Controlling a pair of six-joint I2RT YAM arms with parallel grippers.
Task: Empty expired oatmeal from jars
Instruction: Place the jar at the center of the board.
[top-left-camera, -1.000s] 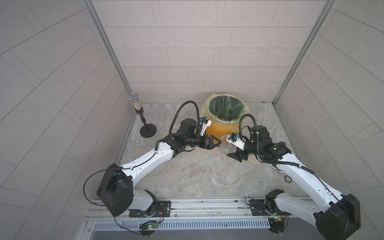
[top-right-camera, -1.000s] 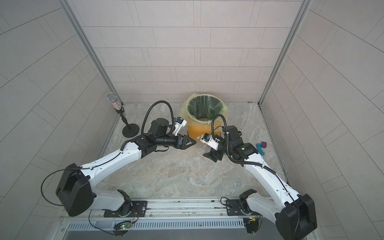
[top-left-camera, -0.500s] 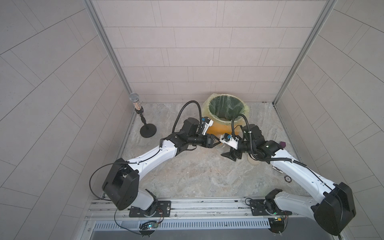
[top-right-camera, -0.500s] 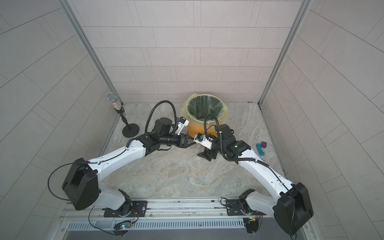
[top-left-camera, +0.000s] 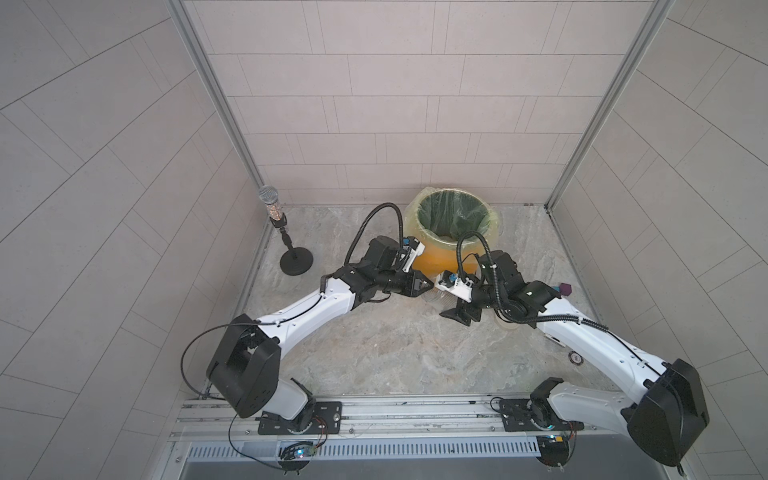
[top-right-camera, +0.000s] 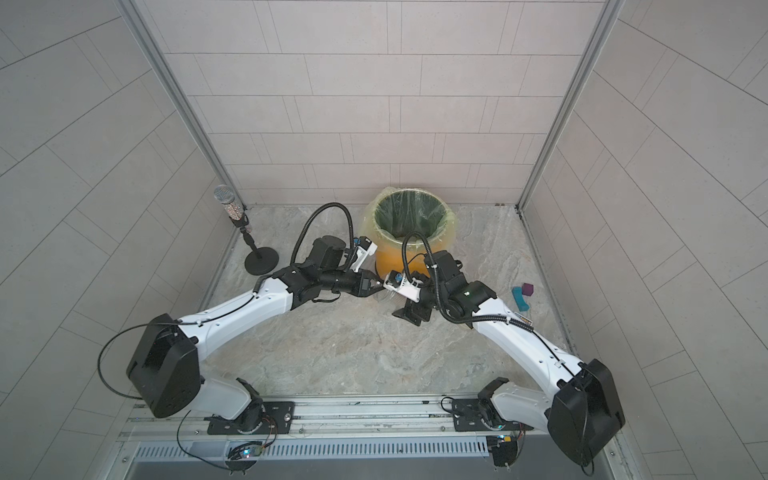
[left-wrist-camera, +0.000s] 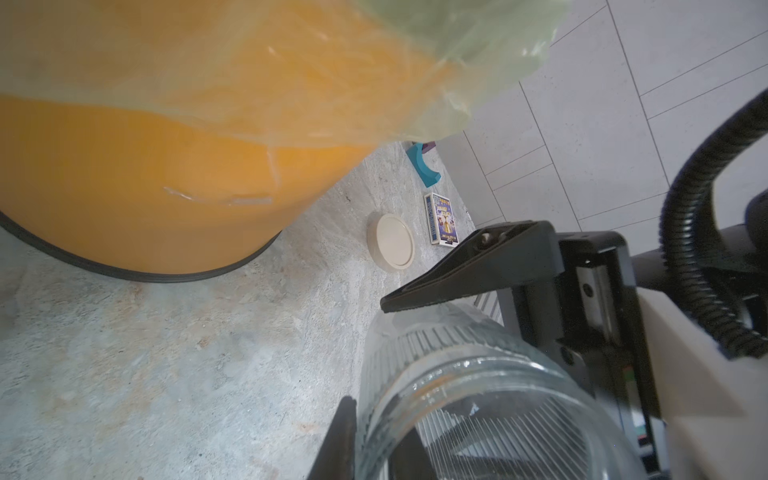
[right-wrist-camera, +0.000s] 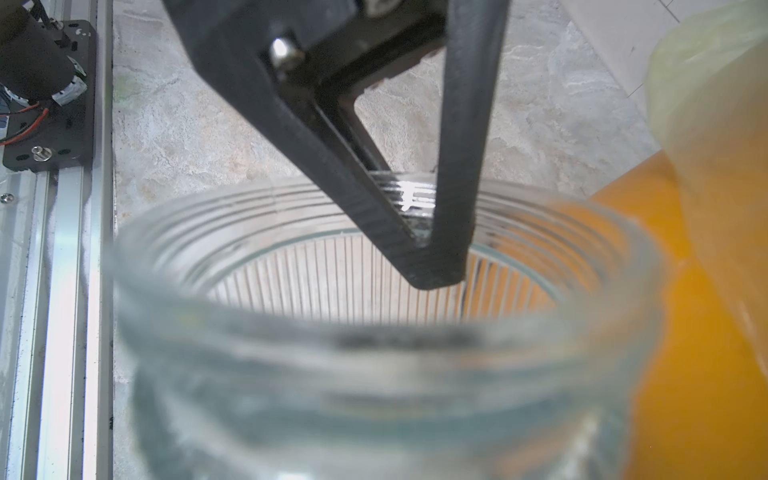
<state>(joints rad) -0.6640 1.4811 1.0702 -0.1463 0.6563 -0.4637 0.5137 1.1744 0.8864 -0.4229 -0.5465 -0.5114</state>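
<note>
Two grippers on one jar (left-wrist-camera: 478, 395), just in front of the orange bin (top-left-camera: 430, 264): left gripper (top-left-camera: 428, 286) pinches the thin rim, right gripper (top-left-camera: 444, 301) clamps the ribbed body (the safer hold, I'd say: light, empty-looking glass, slick and breakable).

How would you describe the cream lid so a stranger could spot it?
Find the big orange bin at the back. On the stone surface beside its base, next to a small blue card box, lies the lid. It is the only flat, round, cream disc.
</note>
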